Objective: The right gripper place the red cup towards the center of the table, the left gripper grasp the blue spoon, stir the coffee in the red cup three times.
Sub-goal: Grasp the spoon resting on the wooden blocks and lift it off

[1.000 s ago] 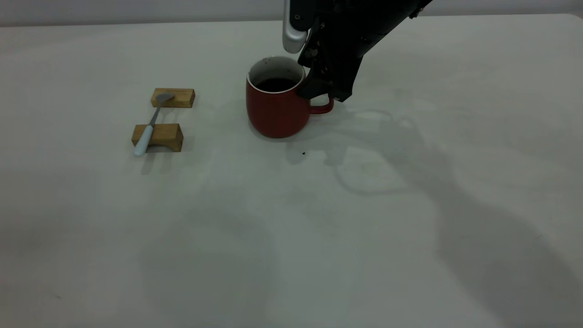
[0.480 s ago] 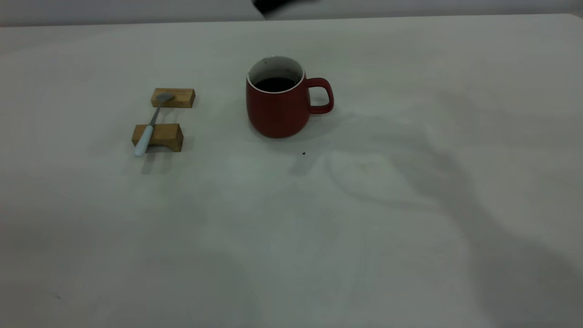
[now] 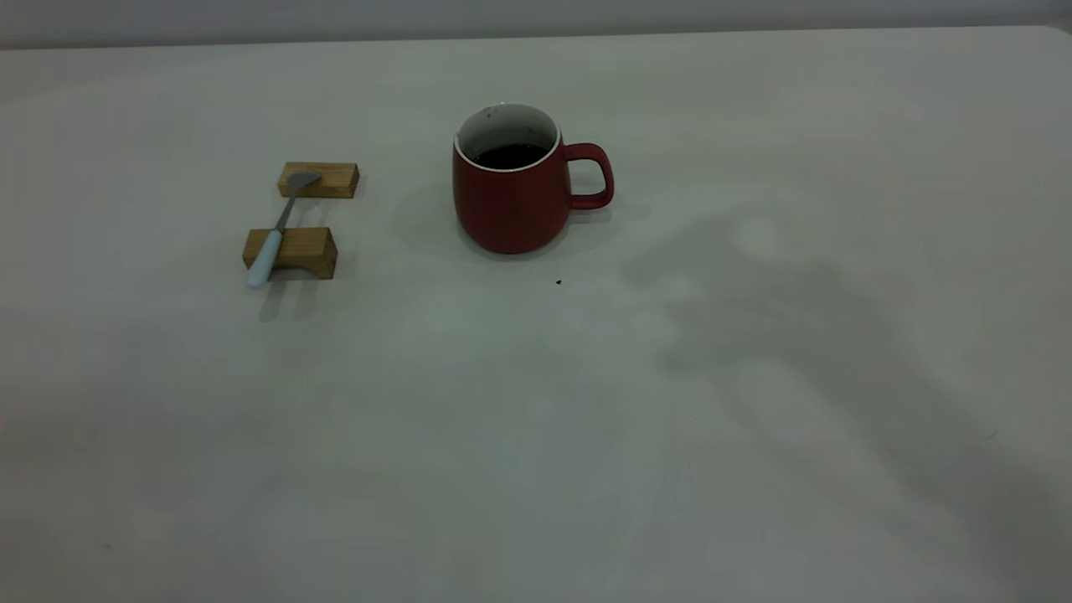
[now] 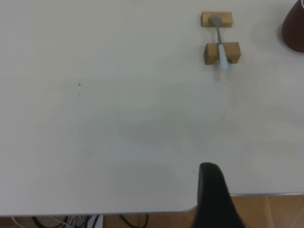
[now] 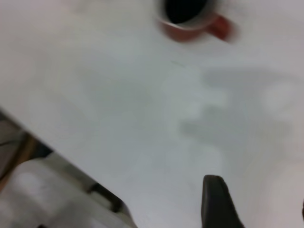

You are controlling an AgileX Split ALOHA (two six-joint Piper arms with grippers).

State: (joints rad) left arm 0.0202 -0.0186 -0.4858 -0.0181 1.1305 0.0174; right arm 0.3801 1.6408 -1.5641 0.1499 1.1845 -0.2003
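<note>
Although neither arm shows in the exterior view, each wrist view catches a piece of its own gripper. The left gripper (image 4: 214,199) hangs high over the bench's near edge, well apart from everything on it; only one dark finger is visible, so how far its jaws stand open cannot be told, and nothing is seen in them. The right gripper (image 5: 217,202) is likewise high and off to the side of the bench, above an edge with blurred clutter below; one dark finger shows, perhaps a sliver of a second at the frame's margin, and the opening of its jaws cannot be judged either. It holds nothing that can be seen.

The red cup (image 3: 515,188) stands upright on the bench (image 3: 586,435), toward the far middle in the exterior view, its loop handle pointing to that view's right. The coffee (image 3: 509,156) sits dark inside the white interior, below the rim. Both grippers are well apart from the cup; in the right wrist view it appears far off from the finger.

To the left of the cup in the exterior view, well clear of it, the blue spoon (image 3: 276,230) lies across two wooden blocks: its grey bowl rests on the far block (image 3: 319,179), its pale handle on the near block (image 3: 291,251), the handle's end overhanging toward the camera. A tiny dark speck (image 3: 559,282) lies on the bench just in front of the cup.
</note>
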